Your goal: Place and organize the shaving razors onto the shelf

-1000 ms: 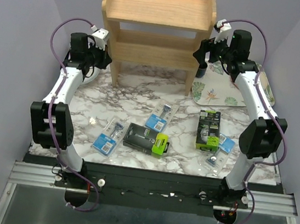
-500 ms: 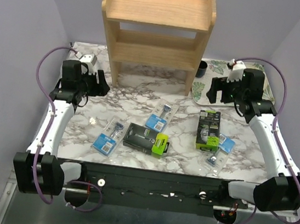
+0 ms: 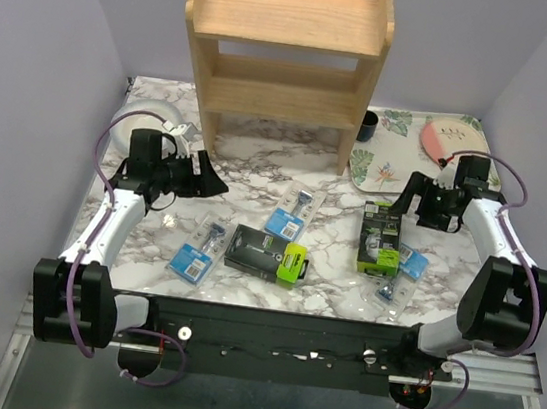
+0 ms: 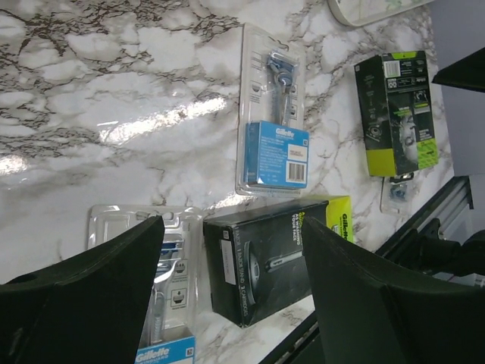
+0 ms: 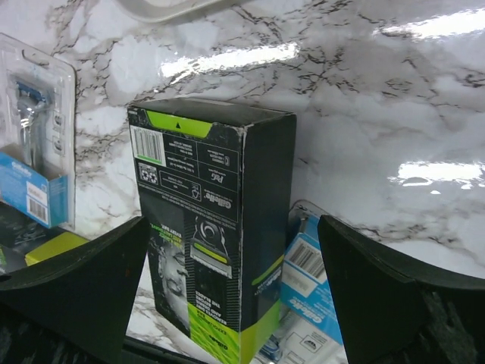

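Observation:
The shaving razors lie on the marble table: a blister pack [image 3: 293, 212] in the middle, another blister pack [image 3: 199, 251] at the left, a black box [image 3: 267, 254] with a lime-green end lying flat, a second black box [image 3: 380, 237], and a third blister pack [image 3: 400, 274] partly under it. The wooden shelf [image 3: 287, 25] stands at the back with bare tiers. My left gripper [image 3: 212, 182] hovers open behind the left blister pack. Its wrist view shows the flat box [image 4: 265, 258] between its fingers [image 4: 91, 303]. My right gripper [image 3: 411, 202] is open just behind the second box [image 5: 212, 220].
A floral tray [image 3: 399, 171] lies at the back right with a pink object [image 3: 449, 137] on it. A dark cup [image 3: 367, 126] stands by the shelf's right leg. A white round dish [image 3: 144, 119] sits at the back left. Purple walls close in both sides.
Both arms have come down from beside the shelf to low over the table, nearer the packs. The left gripper's jaws now stand apart. The packs have not moved.

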Robot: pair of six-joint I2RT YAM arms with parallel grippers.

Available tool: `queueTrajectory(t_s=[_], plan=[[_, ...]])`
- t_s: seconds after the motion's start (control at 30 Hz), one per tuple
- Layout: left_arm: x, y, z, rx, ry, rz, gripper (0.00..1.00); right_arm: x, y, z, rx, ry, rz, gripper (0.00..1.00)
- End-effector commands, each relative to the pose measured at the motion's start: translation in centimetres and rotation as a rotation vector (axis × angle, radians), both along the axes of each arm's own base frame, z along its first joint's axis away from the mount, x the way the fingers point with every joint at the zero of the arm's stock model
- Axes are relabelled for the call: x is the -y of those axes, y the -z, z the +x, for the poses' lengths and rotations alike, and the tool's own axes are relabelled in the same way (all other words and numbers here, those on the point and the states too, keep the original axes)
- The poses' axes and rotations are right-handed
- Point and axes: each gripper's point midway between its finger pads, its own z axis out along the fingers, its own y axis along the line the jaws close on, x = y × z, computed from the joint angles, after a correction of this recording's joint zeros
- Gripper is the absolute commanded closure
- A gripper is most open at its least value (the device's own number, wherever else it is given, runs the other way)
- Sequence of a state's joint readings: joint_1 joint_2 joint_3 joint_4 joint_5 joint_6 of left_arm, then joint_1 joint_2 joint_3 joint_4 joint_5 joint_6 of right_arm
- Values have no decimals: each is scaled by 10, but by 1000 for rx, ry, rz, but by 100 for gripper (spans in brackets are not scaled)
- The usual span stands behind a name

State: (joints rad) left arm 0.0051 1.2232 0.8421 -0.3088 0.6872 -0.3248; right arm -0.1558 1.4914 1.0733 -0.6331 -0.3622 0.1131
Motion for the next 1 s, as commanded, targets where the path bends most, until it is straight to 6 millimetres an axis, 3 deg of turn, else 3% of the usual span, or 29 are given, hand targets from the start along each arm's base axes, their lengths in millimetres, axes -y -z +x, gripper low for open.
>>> queueTrajectory(t_s=[0.0, 0.1, 0.37, 0.57, 0.67, 0.97], plan=[[15, -14, 0, 42, 65, -90, 18, -23, 21, 0, -67, -29, 144, 0], [16, -14, 1, 43, 81, -93, 18, -21, 39, -3, -139, 12, 180, 0], [34, -16, 0, 50, 169, -122, 18, -34, 57, 3, -187, -48, 313, 3], [46, -9, 6, 57, 182, -87, 18, -44, 37, 7, -185, -47, 387, 21], [56, -3, 8, 47, 189, -78, 18, -44, 31, 4, -183, -35, 391, 25], [146, 4, 10, -6, 316, -30, 16, -61, 13, -19, -163, -48, 432, 18]])
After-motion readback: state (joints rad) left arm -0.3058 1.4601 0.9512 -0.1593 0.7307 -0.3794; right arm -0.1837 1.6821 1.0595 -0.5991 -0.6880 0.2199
